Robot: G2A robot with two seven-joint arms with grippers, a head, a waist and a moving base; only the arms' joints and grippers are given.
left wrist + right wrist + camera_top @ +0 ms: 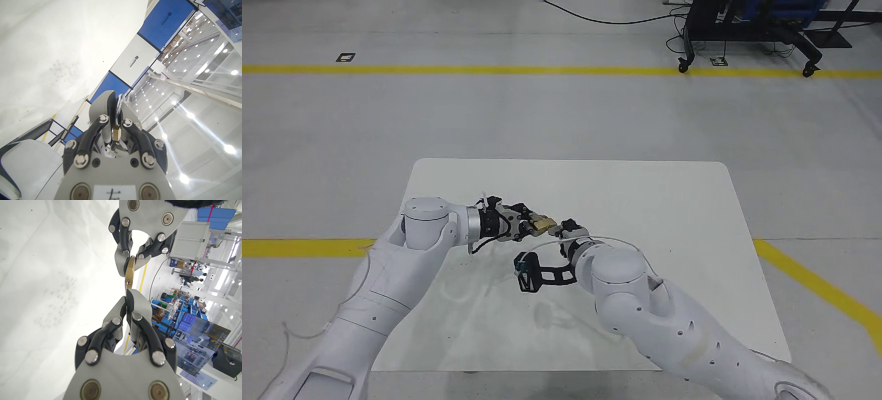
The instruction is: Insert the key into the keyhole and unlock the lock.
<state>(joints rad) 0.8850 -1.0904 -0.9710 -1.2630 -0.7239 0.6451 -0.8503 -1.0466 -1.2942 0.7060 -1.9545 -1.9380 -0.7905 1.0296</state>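
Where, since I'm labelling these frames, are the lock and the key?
lock [130,273]: right wrist view, on its brass body.
key [119,104]: left wrist view, on its silver head.

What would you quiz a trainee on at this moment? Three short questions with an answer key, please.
1. True or false: the brass lock lies flat on the table.
2. Which gripper grips the lock? A) left gripper B) right gripper C) neither
3. Where do the right gripper's closed fingertips sit relative to the lock?

Key
1. False: it is held off the table.
2. A.
3. At the lock's free end, opposite the left gripper, closed on the key, which meets the lock there.
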